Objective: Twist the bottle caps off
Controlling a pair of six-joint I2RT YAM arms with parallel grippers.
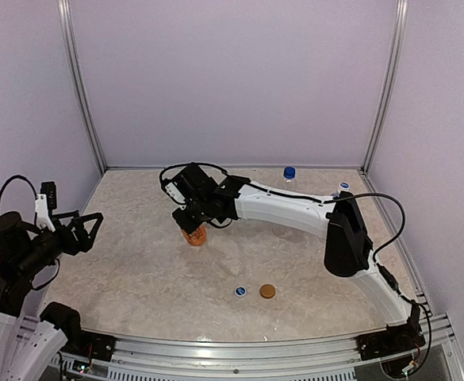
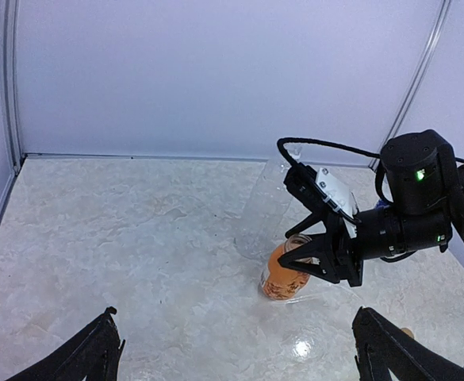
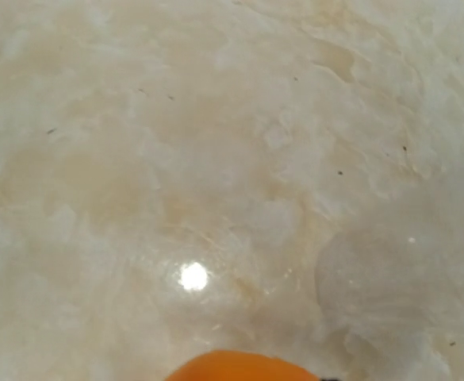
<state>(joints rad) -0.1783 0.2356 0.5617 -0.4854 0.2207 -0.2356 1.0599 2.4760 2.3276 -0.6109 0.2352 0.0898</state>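
Observation:
A short orange bottle (image 1: 194,236) stands near the table's middle, and its mouth (image 2: 299,239) shows no cap. My right gripper (image 1: 190,223) reaches in from the right and is shut on the bottle's upper part, one finger on each side (image 2: 285,250). In the right wrist view only the bottle's orange top (image 3: 243,367) shows at the bottom edge. My left gripper (image 1: 90,232) hangs wide open at the far left, well apart from the bottle, its fingertips (image 2: 97,357) at the lower corners. A clear bottle with a blue cap (image 1: 289,173) stands behind my right arm.
A loose blue cap (image 1: 240,292) and a loose orange-brown cap (image 1: 268,291) lie side by side near the front. Another small blue-topped object (image 1: 343,186) sits at the back right. White walls and metal posts close in the table.

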